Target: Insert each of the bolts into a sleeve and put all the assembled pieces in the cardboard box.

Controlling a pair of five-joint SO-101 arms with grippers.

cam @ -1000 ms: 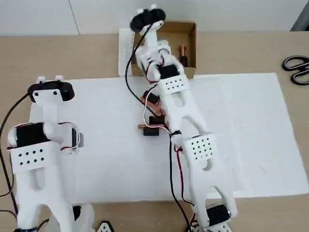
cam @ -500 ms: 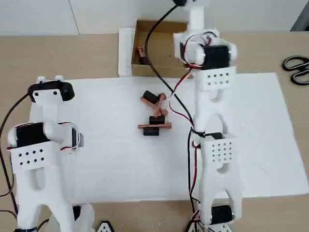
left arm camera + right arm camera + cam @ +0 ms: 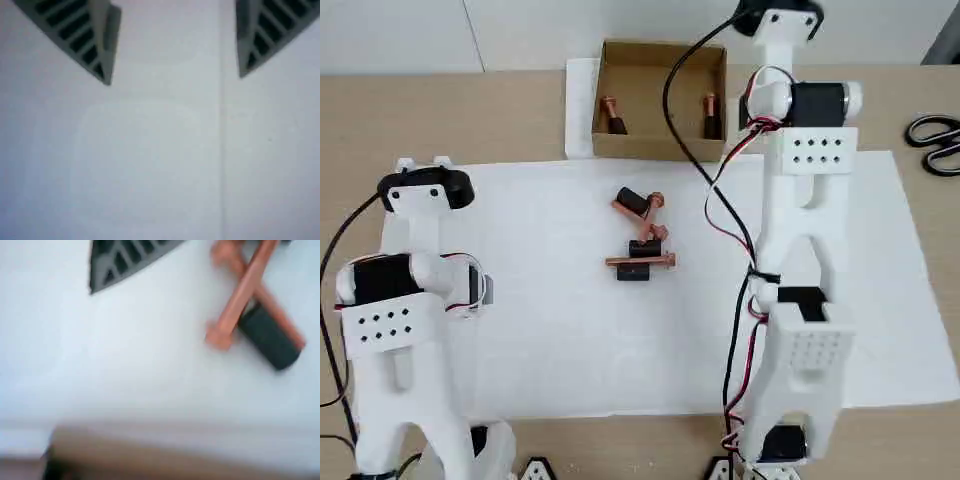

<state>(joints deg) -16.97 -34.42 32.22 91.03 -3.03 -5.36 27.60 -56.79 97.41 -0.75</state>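
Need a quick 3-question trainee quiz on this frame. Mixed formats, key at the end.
1. True or false: the cardboard box holds two assembled pieces, one near each side wall.
2. What lies near the right edge of the table? A) scissors B) pliers C) tape
3. Fill in: the left gripper is ___, with nothing between its fingers.
Key: 1 true; 2 A; 3 open.

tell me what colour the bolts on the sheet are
Copper-coloured bolts; the right wrist view shows it best.
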